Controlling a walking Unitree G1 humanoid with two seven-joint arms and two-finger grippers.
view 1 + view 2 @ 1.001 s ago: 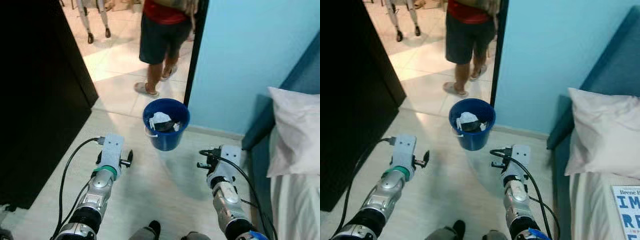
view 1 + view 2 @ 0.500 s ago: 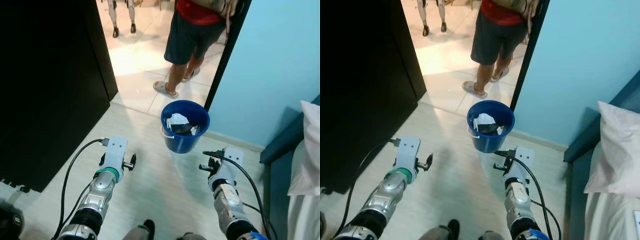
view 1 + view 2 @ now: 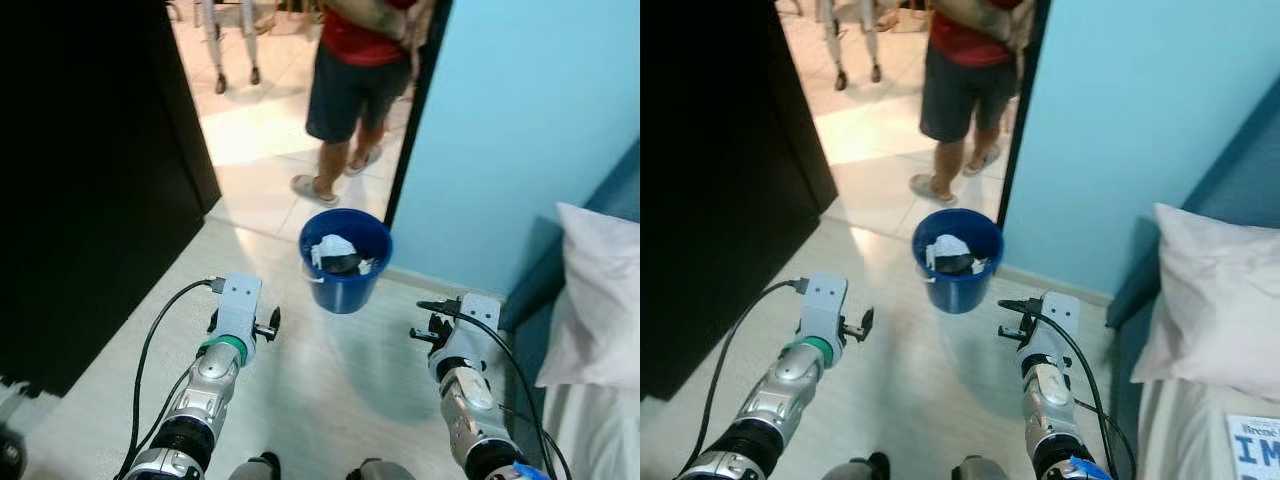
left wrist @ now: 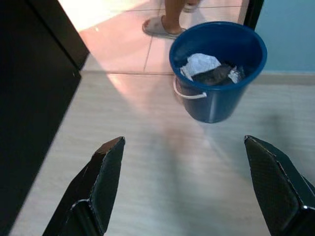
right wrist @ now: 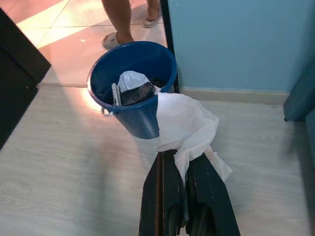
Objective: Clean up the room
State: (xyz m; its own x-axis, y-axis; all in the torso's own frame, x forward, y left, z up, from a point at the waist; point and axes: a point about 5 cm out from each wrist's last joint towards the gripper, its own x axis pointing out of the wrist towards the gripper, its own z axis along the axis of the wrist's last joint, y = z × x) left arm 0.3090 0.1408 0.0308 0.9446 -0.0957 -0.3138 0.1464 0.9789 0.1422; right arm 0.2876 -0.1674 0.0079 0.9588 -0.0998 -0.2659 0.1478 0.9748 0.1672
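Far left: dark wardrobe panel [image 3: 90,180], standing along the pale plank floor [image 3: 330,370]. Beside it, left gripper [image 4: 192,191] held out low over the floor, fingers spread wide apart, nothing between them. Beyond, through the doorway, a person [image 3: 355,70] in red top, dark shorts and sandals on the tiled floor just behind the bucket.

Centre: blue plastic bucket [image 3: 345,262] with a white handle, standing on the floor by the door frame, already partly filled with crumpled white paper [image 4: 199,64] and something dark.

Right of centre: right gripper [image 5: 184,196] clamped on a crumpled white tissue [image 5: 184,125], pinched at its lower edge so that the loose bulk billows up above the fingertips. Gripper short of the bucket, not yet over its mouth.

Handling, as a judgement: very light, soft, limp, easily torn; no need for force, and the present pinch on a bunched fold looks adequate. Likely to cling to the pads or drift on release, so best let go only once well over the bucket's opening, low to the rim.

Far right: light blue wall [image 3: 520,120], then the teal bed frame with a white pillow [image 3: 600,290] and a book [image 3: 1255,445] on the bed.
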